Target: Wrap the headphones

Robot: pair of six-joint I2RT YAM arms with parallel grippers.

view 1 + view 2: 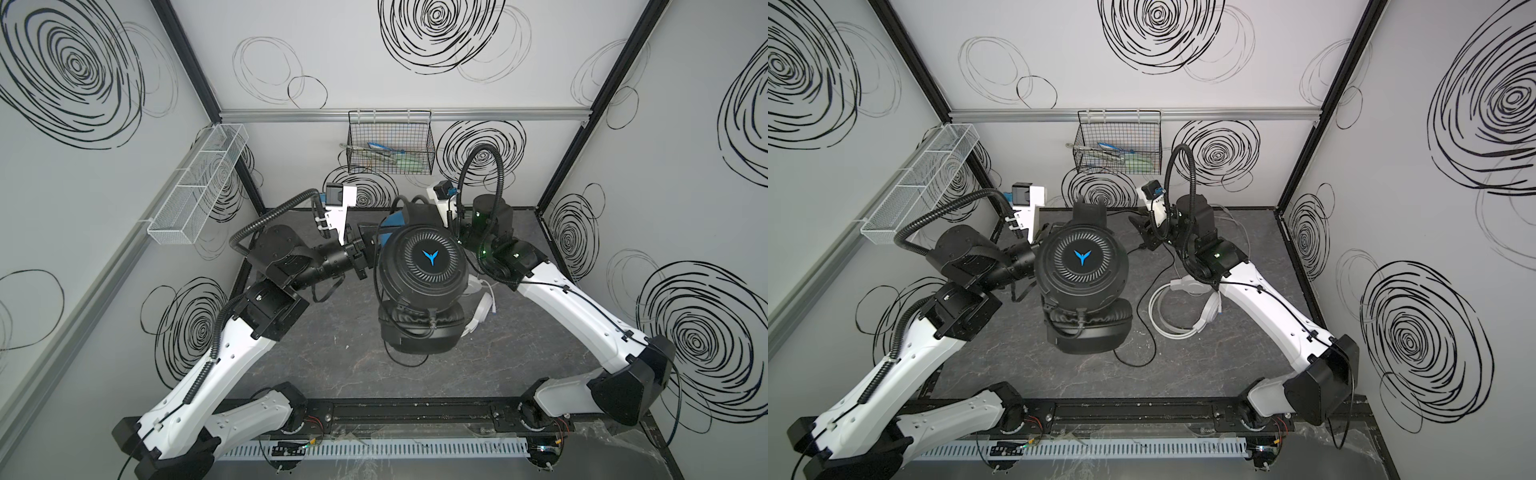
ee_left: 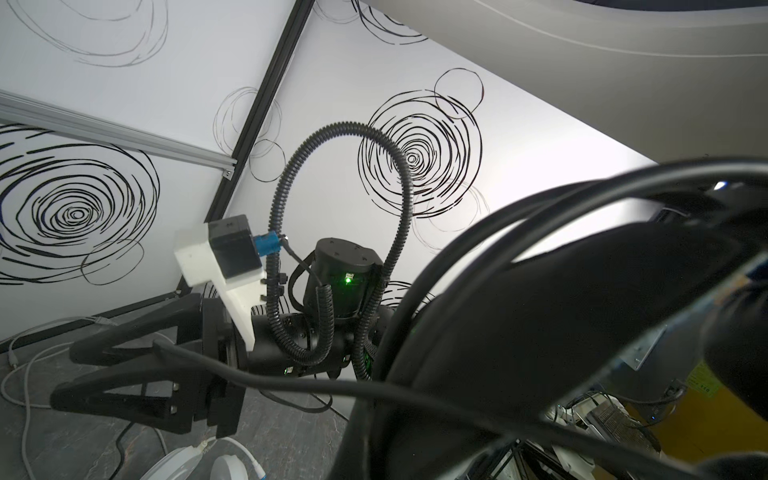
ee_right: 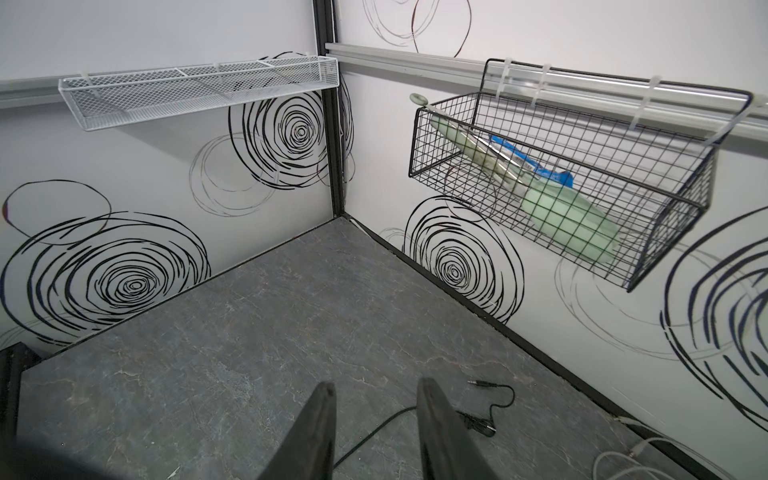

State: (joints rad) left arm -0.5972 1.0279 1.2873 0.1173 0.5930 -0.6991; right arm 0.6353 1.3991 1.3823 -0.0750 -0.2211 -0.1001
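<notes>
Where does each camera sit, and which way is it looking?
Top views: overhead, looking down at the table; left arm and right arm show, the left holding up the black headphones.
Left wrist: on the left arm, looking past the blurred headphones toward the right gripper; own jaws hidden.
Right wrist: on the right arm, facing the back corner and wire basket; own jaws show, apart.
Shared: both top views and left wrist show the white headphones.

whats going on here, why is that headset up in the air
The left gripper is clamped on the black headphones by the headband, holding them above the table. Their black cable hangs down, its plug end on the table by the open, empty right gripper. The white headset lies on the table.
</notes>
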